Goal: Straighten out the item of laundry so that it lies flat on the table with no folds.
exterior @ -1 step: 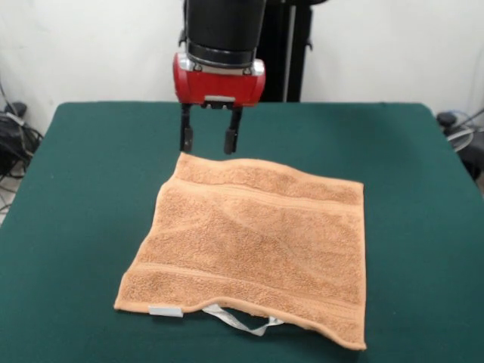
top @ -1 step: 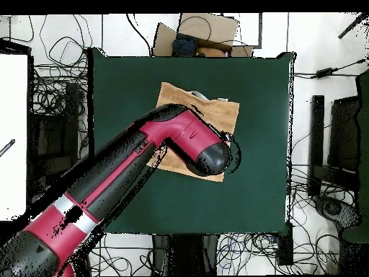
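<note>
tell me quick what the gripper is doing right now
gripper: open, fingers apart and holding nothing, just above the far corner of the towel.

A glossy black cylindrical wrist section (exterior @ -1 step: 224, 26) was seen above a bright red block (exterior @ -1 step: 219, 82) with rounded corners. A thin silver rim was visible along the top of the red block, and a small pale grey plate was set at the middle of its lower edge. Below the red block, the hand (exterior @ -1 step: 209, 140) was formed by two slim black fingers (exterior @ -1 step: 186, 130) with a gap between them. From overhead, the arm (top @ -1 step: 115, 184) was shown as a long magenta-red link with black panels, a white band was wrapped around it, and its end was capped by a rounded black dome (top @ -1 step: 210, 159).
</note>
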Available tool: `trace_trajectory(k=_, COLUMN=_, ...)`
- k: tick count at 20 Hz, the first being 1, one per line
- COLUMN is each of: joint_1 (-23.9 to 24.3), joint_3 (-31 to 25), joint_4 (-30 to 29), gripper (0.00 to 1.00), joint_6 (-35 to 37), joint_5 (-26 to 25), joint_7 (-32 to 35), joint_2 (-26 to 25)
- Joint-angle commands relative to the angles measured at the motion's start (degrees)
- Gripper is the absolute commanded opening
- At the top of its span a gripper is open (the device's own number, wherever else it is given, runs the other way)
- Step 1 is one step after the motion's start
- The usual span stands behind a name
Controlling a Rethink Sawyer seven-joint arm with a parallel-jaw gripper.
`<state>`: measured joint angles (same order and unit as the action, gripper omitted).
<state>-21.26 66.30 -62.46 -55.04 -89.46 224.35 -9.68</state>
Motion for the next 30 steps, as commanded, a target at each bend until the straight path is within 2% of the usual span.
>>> trace_trajectory(k=1, joint_1=-1.0, joint_3=-10.6, joint_4=3.0, gripper=1.00, joint_6=-6.2, joint_5=1.1, joint_7=20.9, joint_2=-4.6)
trace_trajectory(k=10, joint_1=-0.9, joint_3=-12.0, joint_4=2.7, gripper=1.00, joint_6=-7.0, joint_5=2.9, joint_7=21.2, joint_2=-5.6)
trace_trajectory(k=19, joint_1=-0.5, joint_3=-13.3, joint_4=2.6, gripper=1.00, joint_6=1.5, joint_5=7.7, joint_7=19.8, joint_2=-5.6)
trace_trajectory(k=30, joint_1=-0.4, joint_3=-14.7, joint_4=1.8, gripper=1.00, joint_6=0.8, joint_5=9.3, joint_7=16.7, joint_2=-7.4)
